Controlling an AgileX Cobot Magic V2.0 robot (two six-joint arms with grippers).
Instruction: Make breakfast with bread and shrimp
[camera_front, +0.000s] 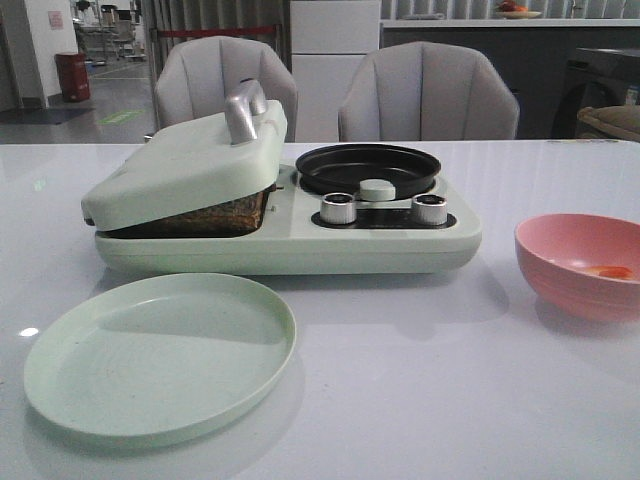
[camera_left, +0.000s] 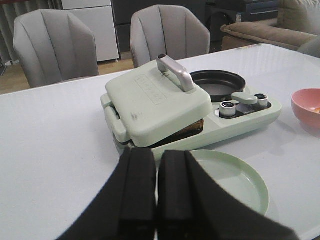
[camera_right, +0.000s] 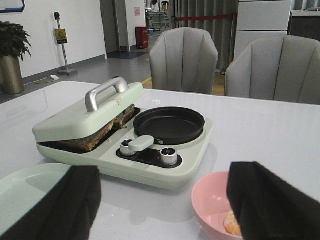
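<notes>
A pale green breakfast maker (camera_front: 290, 235) sits in the middle of the white surface (camera_front: 430, 400). Its lid (camera_front: 185, 165) has a silver handle (camera_front: 245, 110) and rests tilted, not fully down, because the bread (camera_front: 215, 215) is stacked under it — the brown crusts peek out along the open edge. In the right wrist view the bread (camera_right: 95, 135) shows as thick dark slices between the lid and the base.

Next to the lid, on the same maker, is a small round black pan (camera_front: 367, 168). It has two shiny knobs (camera_front: 338, 208) in front of it.

A round green plate (camera_front: 160, 355) lies on the surface just in front of the maker, on the left side. A pink bowl (camera_front: 580, 262) stands well apart to the right. The shrimp (camera_front: 610, 271) lies inside the bowl — a small orange bit near the bottom.

The left pincer (camera_left: 156, 195) is clenched, its two black fingers (camera_left: 137, 190) pressed together with nothing between them, and it hangs over the near edge of the plate. The right pincer (camera_right: 165, 210) is released, its fingers (camera_right: 272, 200) spread wide apart above the bowl and the plate's edge. It holds nothing.

Two grey chairs (camera_front: 425, 90) stand behind the surface.
</notes>
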